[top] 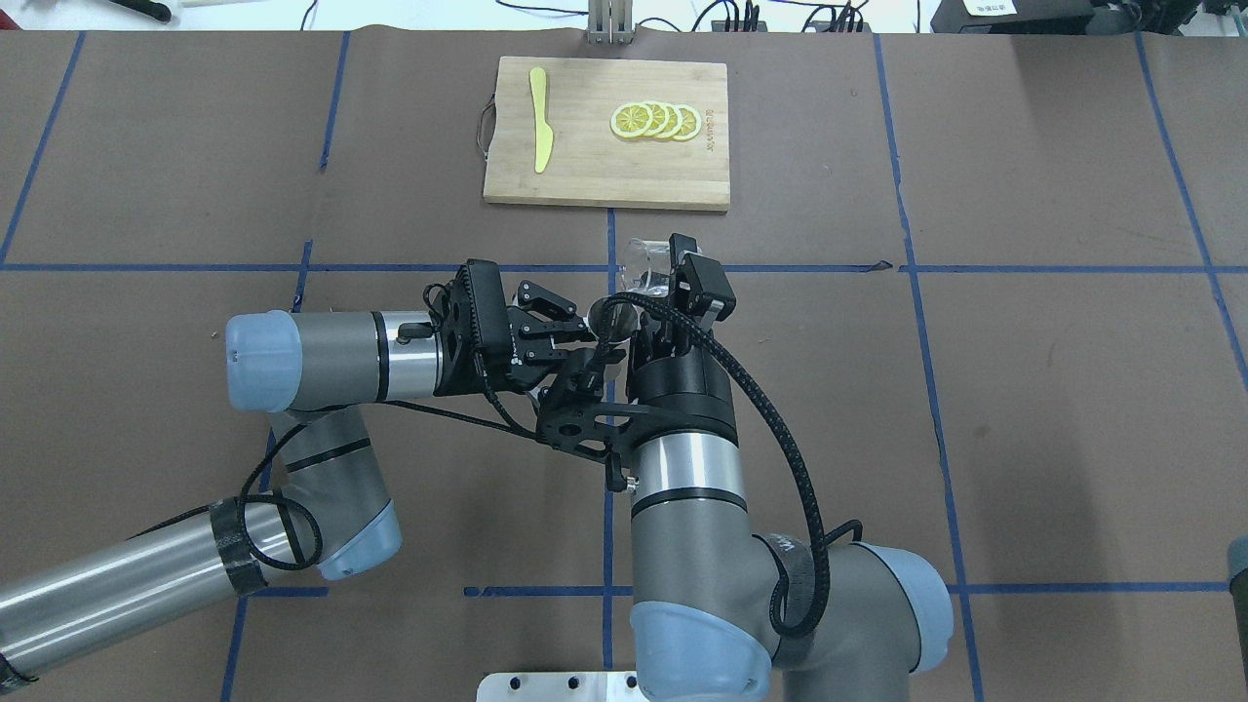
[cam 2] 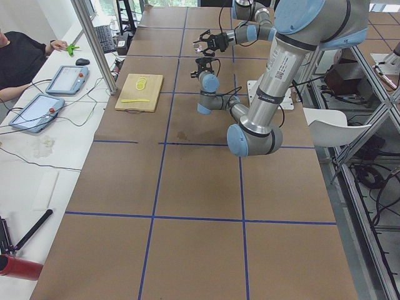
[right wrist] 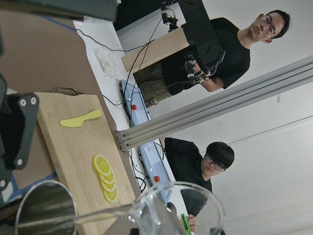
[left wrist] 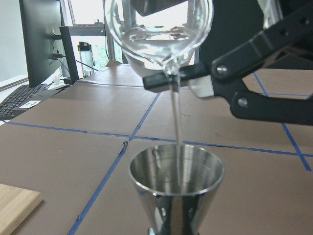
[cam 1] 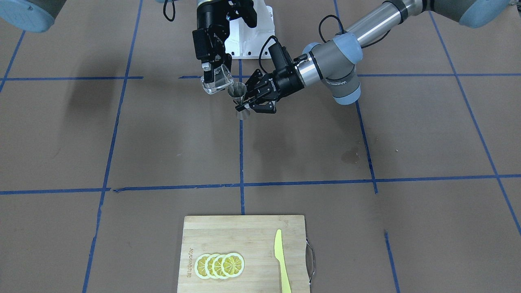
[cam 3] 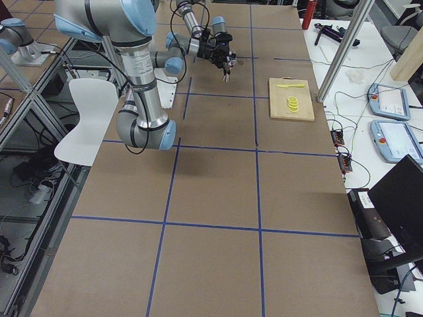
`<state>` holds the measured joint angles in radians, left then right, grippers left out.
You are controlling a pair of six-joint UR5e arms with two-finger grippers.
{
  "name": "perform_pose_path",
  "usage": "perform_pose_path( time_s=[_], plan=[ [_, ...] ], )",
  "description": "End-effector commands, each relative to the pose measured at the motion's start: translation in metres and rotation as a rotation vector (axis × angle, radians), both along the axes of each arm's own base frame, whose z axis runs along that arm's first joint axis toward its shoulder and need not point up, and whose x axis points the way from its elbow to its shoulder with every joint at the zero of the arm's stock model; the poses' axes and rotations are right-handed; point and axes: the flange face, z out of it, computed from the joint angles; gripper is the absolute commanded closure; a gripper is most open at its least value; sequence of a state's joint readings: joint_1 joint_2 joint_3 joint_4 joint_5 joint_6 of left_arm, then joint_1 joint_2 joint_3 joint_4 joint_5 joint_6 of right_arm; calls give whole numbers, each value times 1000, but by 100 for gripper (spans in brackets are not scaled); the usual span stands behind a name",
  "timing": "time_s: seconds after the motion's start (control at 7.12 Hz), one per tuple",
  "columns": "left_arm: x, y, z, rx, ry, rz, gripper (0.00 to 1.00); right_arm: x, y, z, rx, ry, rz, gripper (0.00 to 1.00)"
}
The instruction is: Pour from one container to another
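Observation:
The clear cup (cam 1: 215, 79) hangs tilted above the table with my right gripper (cam 1: 211, 74) shut on it from the side. A thin stream of clear liquid (left wrist: 176, 117) falls from the lip of the cup (left wrist: 159, 29) into the open top of the steel jigger (left wrist: 176, 188). The jigger (cam 1: 240, 101) is upright, and my left gripper (cam 1: 244, 105) is shut on its narrow waist from the side. From overhead, the cup (top: 642, 255) shows just beyond the right wrist and the jigger's mouth (top: 603, 315) beside it. The right wrist view has the cup's rim (right wrist: 182, 208) and the jigger (right wrist: 44, 210) at its bottom.
A wooden cutting board (cam 1: 244, 236) lies at the operators' side with several lemon slices (cam 1: 220, 265) and a yellow knife (cam 1: 281, 260). A dark damp stain (cam 1: 350, 156) marks the brown table cover. Two people (right wrist: 215, 161) are beyond the board.

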<state>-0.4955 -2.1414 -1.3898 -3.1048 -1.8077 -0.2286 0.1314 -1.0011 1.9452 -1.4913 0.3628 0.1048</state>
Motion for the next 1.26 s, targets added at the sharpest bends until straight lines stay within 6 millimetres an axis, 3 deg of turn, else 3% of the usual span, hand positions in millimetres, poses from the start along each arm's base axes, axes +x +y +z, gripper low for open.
perform_pose_path(
  time_s=[0.0,1.12],
  plan=[
    [0,0,0,0,0,-1,100,1,-1,-1,14,42,6,100],
    [0,0,0,0,0,-1,100,0,0,0,29,117,-4,100]
  ],
)
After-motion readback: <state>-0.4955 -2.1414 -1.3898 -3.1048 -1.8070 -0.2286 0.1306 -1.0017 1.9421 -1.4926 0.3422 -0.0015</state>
